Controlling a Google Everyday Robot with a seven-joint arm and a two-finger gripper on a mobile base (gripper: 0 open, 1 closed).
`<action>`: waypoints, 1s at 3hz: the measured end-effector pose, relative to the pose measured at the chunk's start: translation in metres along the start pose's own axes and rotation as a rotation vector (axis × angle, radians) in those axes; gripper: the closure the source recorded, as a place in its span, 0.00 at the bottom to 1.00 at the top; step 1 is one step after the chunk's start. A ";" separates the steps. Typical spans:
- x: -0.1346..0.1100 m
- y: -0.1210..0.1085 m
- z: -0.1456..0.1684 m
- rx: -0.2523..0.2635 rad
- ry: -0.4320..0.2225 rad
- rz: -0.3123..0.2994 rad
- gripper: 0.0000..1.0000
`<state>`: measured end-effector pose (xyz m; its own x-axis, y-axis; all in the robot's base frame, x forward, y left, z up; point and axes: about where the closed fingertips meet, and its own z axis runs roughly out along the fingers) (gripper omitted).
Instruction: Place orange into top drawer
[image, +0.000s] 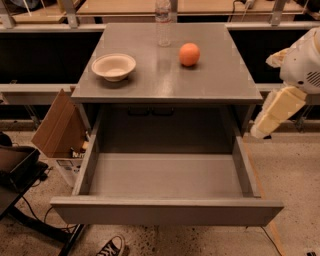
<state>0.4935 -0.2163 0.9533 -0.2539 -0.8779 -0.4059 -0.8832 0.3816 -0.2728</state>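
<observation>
at the right edge of our view, beside the cabinet and about level with the drawer opening, hangs the hand (274, 114). it is fully open. the orange (189, 54) lies up and toward the left of our view from it, well apart, on the back half of the worktop (210, 82), near a clear bottle (163, 25) and right of a beige bowl (114, 66). round, smooth and evenly coloured, it has no long axis, so we judge any approach angle will serve. the top drawer (165, 176) stands pulled out below, plain grey inside.
</observation>
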 end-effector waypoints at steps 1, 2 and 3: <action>-0.050 -0.089 0.076 0.021 -0.294 0.062 0.00; -0.091 -0.143 0.125 -0.002 -0.477 0.092 0.00; -0.083 -0.165 0.149 -0.005 -0.511 0.128 0.00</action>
<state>0.7190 -0.1636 0.9025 -0.1360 -0.5706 -0.8099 -0.8598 0.4741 -0.1897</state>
